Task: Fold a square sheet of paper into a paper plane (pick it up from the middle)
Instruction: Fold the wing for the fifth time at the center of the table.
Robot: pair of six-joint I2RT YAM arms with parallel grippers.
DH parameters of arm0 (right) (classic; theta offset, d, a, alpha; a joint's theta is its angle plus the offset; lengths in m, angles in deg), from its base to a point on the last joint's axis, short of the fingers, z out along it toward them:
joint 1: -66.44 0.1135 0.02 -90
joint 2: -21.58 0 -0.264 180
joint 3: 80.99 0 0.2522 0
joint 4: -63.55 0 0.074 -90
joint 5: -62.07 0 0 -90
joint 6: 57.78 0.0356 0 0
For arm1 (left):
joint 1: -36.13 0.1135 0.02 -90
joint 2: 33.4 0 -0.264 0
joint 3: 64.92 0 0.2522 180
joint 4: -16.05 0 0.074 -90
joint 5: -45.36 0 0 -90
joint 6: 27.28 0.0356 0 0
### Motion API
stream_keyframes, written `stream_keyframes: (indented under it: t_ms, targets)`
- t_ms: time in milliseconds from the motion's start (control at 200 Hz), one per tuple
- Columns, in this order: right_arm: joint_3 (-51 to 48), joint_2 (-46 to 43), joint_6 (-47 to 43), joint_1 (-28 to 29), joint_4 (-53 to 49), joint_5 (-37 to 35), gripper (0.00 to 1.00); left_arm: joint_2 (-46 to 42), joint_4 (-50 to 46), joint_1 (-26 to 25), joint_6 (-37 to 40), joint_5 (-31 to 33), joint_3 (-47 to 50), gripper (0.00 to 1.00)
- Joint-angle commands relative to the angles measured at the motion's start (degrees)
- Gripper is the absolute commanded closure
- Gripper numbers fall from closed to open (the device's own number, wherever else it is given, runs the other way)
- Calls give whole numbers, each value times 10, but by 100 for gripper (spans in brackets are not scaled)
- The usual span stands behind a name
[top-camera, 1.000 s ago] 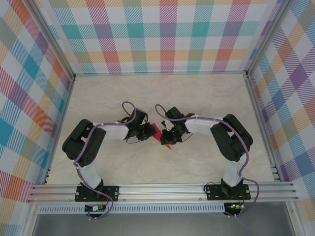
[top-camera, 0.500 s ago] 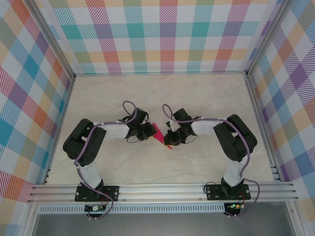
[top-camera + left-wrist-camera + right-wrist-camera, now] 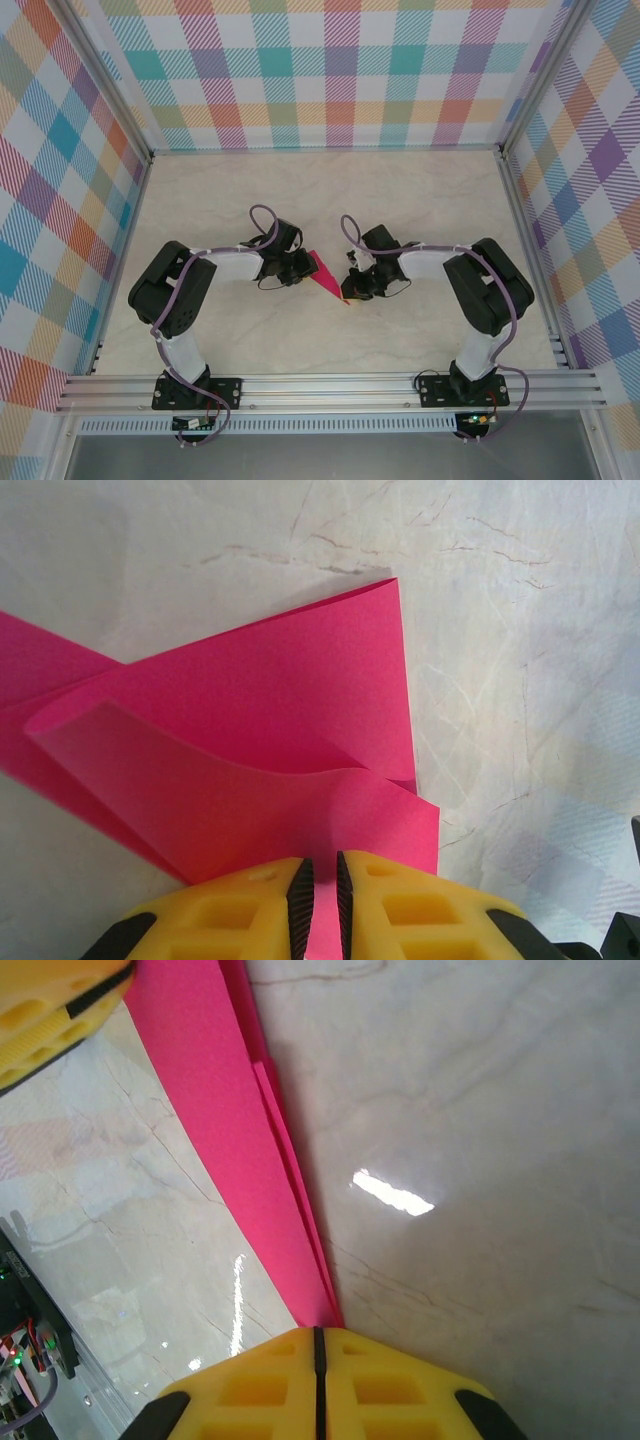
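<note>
A: How does the paper look?

B: It is a magenta-pink paper dart (image 3: pixel 325 272) (image 3: pixel 280 710) (image 3: pixel 225 1120), narrow and pointed, with creased layers. One layer curls upward. It is at the middle of the pale marbled desk (image 3: pixel 420 200), between the two arms.

A: And the grippers?

B: The left gripper (image 3: pixel 303 268) (image 3: pixel 320 900) is clenched on its wide end. The right gripper (image 3: pixel 352 291) (image 3: pixel 318 1360) is clenched on its sharp tip.

A: The room?

B: The desk is glossy, and checked pastel walls (image 3: pixel 340 80) stand around it.

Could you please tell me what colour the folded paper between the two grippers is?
Plain magenta-pink, with no marks; the paper plane shows best in the left wrist view.
</note>
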Motion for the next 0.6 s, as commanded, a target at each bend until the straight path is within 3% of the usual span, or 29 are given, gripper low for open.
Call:
stream_keyframes:
  t_ms: [0,295,595]
  targets:
    - [-35,-2,-8,-3,-91,-15,92,53,-85,9,6,83,21,80]
    - [16,-82,-15,6,-91,-20,91,56,-75,9,10,69,23,80]
    - [128,33,-40,38,-106,5,92,60,-71,7,10,61,24,80]
